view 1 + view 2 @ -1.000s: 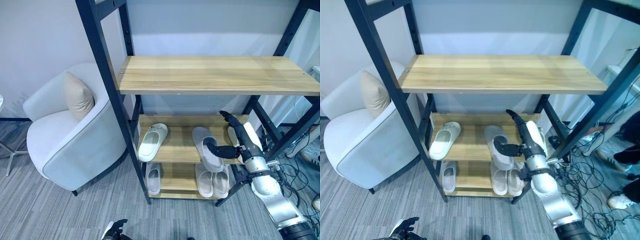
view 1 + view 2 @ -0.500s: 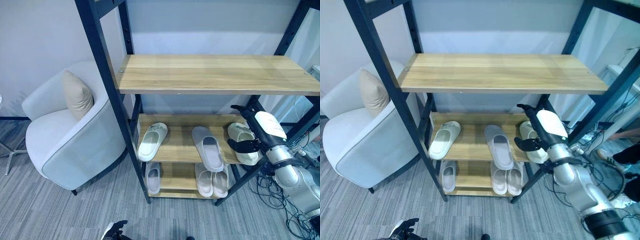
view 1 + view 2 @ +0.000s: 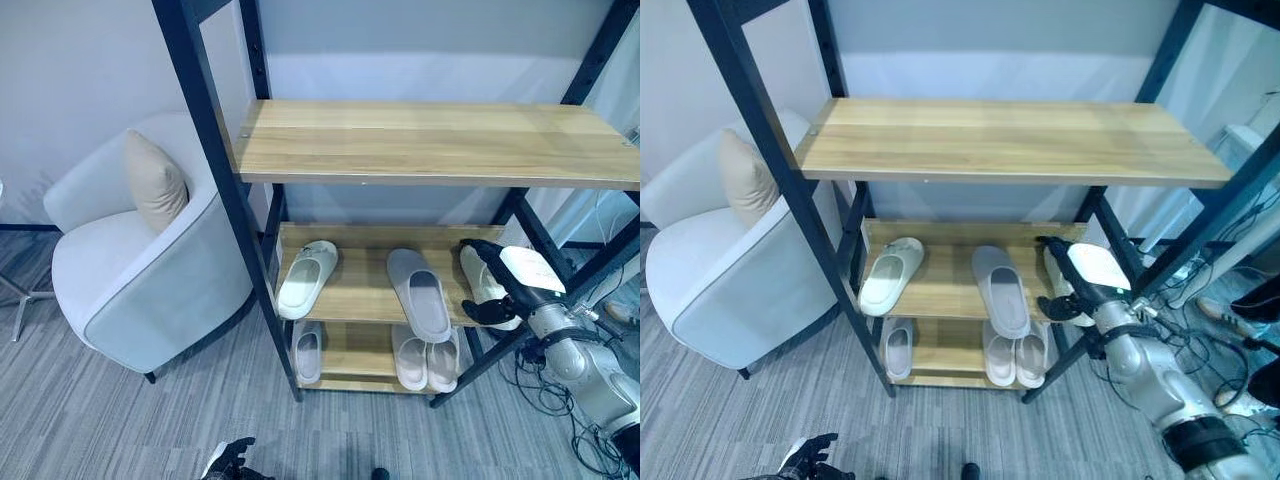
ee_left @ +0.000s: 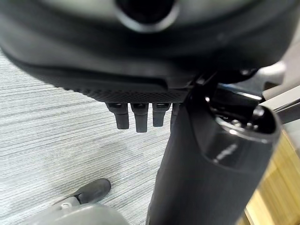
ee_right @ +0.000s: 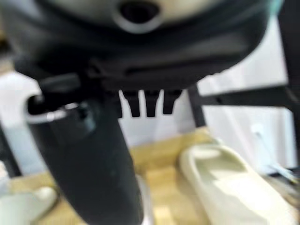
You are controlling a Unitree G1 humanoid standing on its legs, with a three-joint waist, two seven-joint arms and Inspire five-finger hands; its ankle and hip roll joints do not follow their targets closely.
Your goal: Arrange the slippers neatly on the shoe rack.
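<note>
My right hand (image 3: 500, 300) is no longer resting on the grey slipper (image 3: 420, 295) in the middle of the shoe rack (image 3: 215, 170); it is now hanging at the rack's right end, just over the cream slipper (image 3: 482, 283) there. That tells me the grey one is placed and the cream one is likely the next to be straightened. My fingers are reaching out straight and relaxed, grasping nothing.

Going left to right along the middle shelf (image 3: 355, 310): a white slipper (image 3: 307, 279) is lying at a slant near the left post, the grey slipper is sitting toe-back near the centre, and the cream slipper is lying at the right edge under my hand. On the bottom shelf (image 3: 352, 372) a single pale slipper (image 3: 307, 352) is sitting at the left and a pair (image 3: 425, 360) is lying side by side, touching, at the right. The top shelf (image 3: 430, 145) is carrying nothing.

My left hand (image 4: 140, 115) is hanging idle over the carpet, fingers slack, holding nothing.
</note>
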